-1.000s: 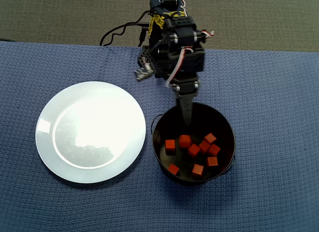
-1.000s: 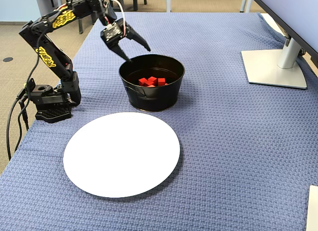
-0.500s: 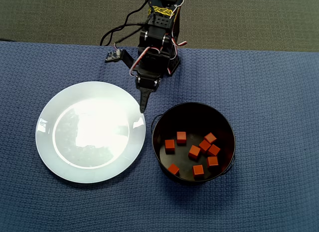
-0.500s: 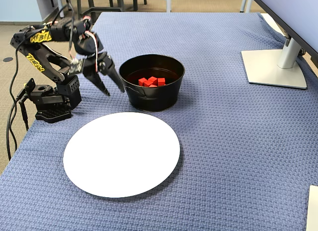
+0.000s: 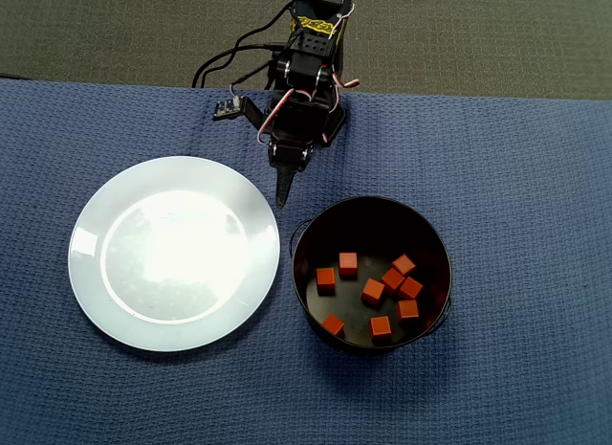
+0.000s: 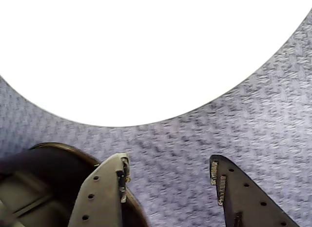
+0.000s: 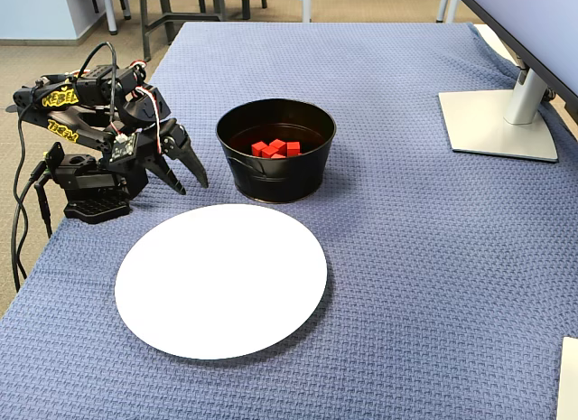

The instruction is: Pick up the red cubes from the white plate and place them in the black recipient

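Red-orange and matte, the red cubes (image 5: 372,290) all lie on the dark floor of the black recipient (image 5: 433,233), nine by my count in the overhead view, scattered loosely with a few nearly touching; in the fixed view they show as a small bright cluster (image 7: 276,149) low inside the pot. A second ago the gripper (image 5: 283,194) hung over the pot's rim with its jaws spread; since then the arm has swung off toward the plate side and folded back low beside its own base, so the gripper (image 7: 185,177) now sits between base and pot, clear of both pot and plate. Its jaws stand apart with nothing between them, and the wrist view confirms this: two grey perforated fingers (image 6: 103,190) frame bare cloth, with the pot's curved rim behind the left-hand one. The white plate (image 5: 91,292) is bare, a broad glossy disc with a shallow rim that throws back a wide glare, and no cube shows on it in any view. That reads as the task being finished, the arm retiring rather than reaching for more. The pot is thin black metal, straight-walled, with wire handles and a shiny interior. Underneath lies a blue waffle-weave cloth (image 7: 406,257), soft and evenly textured.
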Action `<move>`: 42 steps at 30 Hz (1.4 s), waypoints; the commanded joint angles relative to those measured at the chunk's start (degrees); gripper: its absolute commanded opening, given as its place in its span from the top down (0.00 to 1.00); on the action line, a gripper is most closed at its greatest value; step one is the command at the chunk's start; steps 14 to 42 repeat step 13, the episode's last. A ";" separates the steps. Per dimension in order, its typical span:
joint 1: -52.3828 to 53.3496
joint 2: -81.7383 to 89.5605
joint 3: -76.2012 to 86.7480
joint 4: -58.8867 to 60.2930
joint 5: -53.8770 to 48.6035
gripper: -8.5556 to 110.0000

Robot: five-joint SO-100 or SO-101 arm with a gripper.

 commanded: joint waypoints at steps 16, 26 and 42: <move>2.20 6.86 3.96 1.93 2.11 0.83; 2.20 6.86 3.96 1.93 2.11 0.83; 2.20 6.86 3.96 1.93 2.11 0.83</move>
